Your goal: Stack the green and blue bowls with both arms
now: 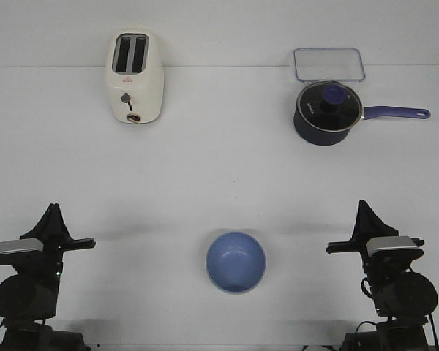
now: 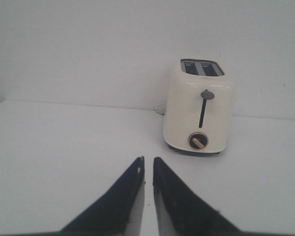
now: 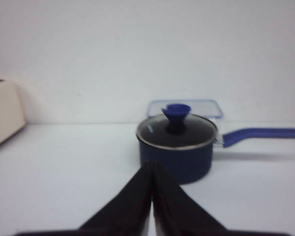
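Observation:
The periwinkle blue bowl (image 1: pixel 235 261) sits upright on the white table near the front edge, midway between my two arms. The green bowl does not show in any view. My left gripper (image 1: pixel 53 210) is at the front left, well left of the bowl, pointing toward the back; in the left wrist view (image 2: pixel 148 160) its jaws are nearly together with only a thin slit and hold nothing. My right gripper (image 1: pixel 364 205) is at the front right, well right of the bowl; in the right wrist view (image 3: pixel 152 165) its jaws are pressed together and empty.
A cream toaster (image 1: pixel 134 77) stands at the back left, also in the left wrist view (image 2: pixel 199 114). A dark blue saucepan with glass lid (image 1: pixel 328 112) and long handle stands at the back right, with a clear lidded container (image 1: pixel 328 63) behind it.

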`<state>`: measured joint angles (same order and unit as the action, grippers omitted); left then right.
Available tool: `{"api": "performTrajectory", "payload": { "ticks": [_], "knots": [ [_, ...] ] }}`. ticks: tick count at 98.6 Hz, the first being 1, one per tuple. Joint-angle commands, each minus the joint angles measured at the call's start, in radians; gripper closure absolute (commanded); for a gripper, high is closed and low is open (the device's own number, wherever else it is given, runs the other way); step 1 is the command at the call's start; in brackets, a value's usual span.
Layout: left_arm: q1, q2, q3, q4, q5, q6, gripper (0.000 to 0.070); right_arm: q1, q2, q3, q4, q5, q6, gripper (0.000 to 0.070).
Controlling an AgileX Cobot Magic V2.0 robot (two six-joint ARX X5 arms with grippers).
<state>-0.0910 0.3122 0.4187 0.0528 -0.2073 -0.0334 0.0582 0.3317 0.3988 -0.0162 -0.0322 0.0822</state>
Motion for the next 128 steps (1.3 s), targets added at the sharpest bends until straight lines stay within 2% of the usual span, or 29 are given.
{"api": "performTrajectory", "payload": {
  "ticks": [1,49,57,67,73,87,107,128],
  "knots": [
    [0.001,0.005,0.005,0.011,-0.001,0.018,0.0685,0.002,0.003,-0.001,0.014,0.006,-0.006,0.07],
    [0.001,0.001,0.004,0.007,0.0,0.019,0.0685,0.002,0.003,-0.001,0.016,0.006,-0.005,0.07],
    [0.005,-0.024,-0.006,0.001,-0.004,0.074,0.0685,0.002,0.003,-0.001,0.016,0.006,-0.005,0.07],
    [0.038,-0.072,-0.065,0.019,-0.004,0.074,0.0685,0.002,0.003,-0.001,0.016,0.006,-0.005,0.07],
    [0.067,-0.097,-0.126,0.058,0.031,0.074,0.0685,0.002,0.003,-0.001,0.018,0.006,-0.005,0.07],
    [0.137,-0.162,-0.261,0.13,0.17,0.053,0.0685,0.002,0.003,-0.001,0.017,0.006,-0.005,0.07],
    [0.144,-0.313,-0.385,0.129,0.179,0.043,0.0685,0.002,0.003,-0.001,0.017,0.006,-0.005,0.07],
    [0.143,-0.309,-0.405,0.105,0.208,0.044,0.0685,0.002,0.003,-0.001,0.017,0.006,-0.005,0.07]
  ]
}}
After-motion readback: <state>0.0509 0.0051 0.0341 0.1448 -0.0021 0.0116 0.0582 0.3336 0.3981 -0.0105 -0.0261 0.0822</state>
